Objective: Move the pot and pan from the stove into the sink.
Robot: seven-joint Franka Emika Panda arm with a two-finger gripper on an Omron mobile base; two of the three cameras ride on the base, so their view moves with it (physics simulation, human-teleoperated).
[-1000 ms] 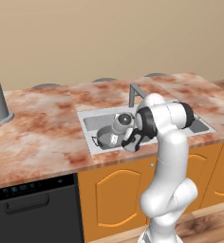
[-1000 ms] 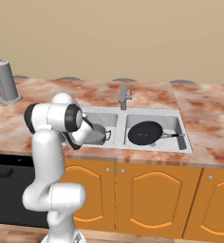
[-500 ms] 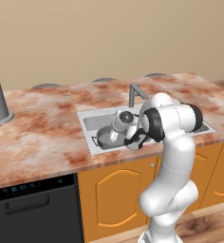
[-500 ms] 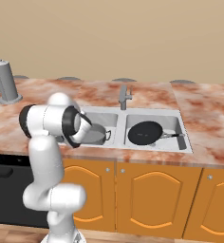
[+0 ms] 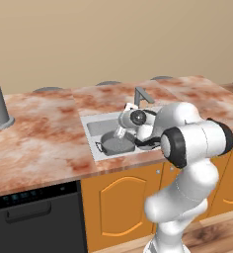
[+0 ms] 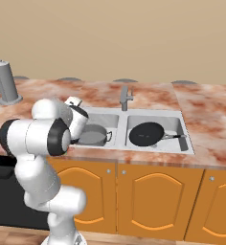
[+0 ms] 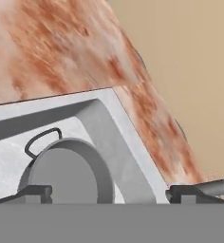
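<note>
Pot (image 5: 116, 144) sits in the sink's (image 6: 181, 125) basin left of the faucet (image 6: 126, 97); pan (image 6: 146, 133) lies in the basin right of the faucet, handle pointing away from it. Pincer (image 7: 109, 193) is spread wide, gripping nothing, just above the pot with the pot directly below. Both items look delivered, so lifting straight up should clear the rim.
</note>
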